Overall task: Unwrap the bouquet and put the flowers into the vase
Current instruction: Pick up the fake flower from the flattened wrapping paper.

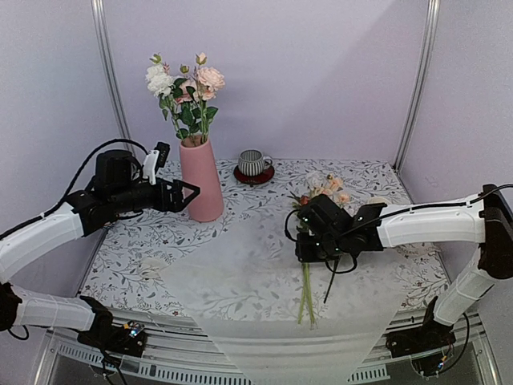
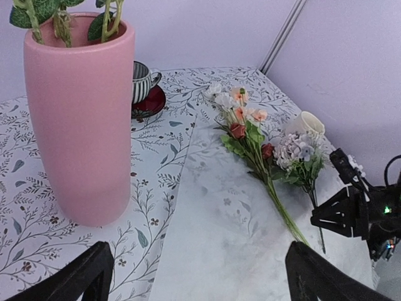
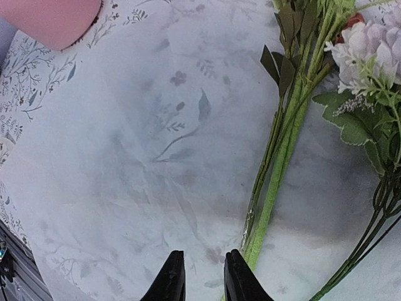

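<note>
The pink vase (image 1: 201, 180) (image 2: 81, 125) stands at the back left with several flowers (image 1: 186, 88) in it. The bouquet lies unwrapped. Its translucent paper (image 1: 256, 281) (image 3: 125, 157) is spread flat and hangs over the table's front edge. More flowers (image 1: 322, 192) (image 2: 247, 135) lie on the paper, their green stems (image 3: 282, 150) pointing toward the front, with a lavender bunch (image 2: 297, 153) (image 3: 369, 50) beside them. My left gripper (image 1: 191, 198) (image 2: 200, 282) is wide open just left of the vase. My right gripper (image 1: 308, 250) (image 3: 202, 279) hovers over the stems, its fingers a narrow gap apart with only paper showing between.
A grey striped mug (image 1: 254, 163) (image 2: 143, 80) on a red saucer stands behind the vase to its right. A cream mug (image 1: 377, 200) (image 2: 310, 122) lies near the flower heads. The floral tablecloth (image 1: 128, 249) covers the table, with metal posts at the back corners.
</note>
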Robot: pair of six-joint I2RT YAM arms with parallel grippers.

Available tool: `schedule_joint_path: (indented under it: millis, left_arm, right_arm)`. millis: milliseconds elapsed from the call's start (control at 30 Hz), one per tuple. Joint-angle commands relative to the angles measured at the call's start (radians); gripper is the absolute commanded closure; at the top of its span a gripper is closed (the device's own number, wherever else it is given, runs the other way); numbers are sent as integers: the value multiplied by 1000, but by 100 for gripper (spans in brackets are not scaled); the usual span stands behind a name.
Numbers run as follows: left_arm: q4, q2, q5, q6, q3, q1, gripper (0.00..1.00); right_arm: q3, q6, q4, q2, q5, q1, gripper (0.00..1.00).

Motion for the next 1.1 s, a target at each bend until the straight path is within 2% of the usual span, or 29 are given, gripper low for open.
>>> schedule_joint_path:
  millis: [0,133,1067]
  left_arm:
    - [36,-23,20,-12,-20,-6,2]
    - [42,-20,25,-15,-23,-7,2]
    - [78,9,46,-35,-45,-7,2]
  right_arm:
    - [12,41,-26,47,-45,-5,79]
    - [23,58,-41,91,-68,-5,86]
    - [27,94,-68,215,-71,-5,84]
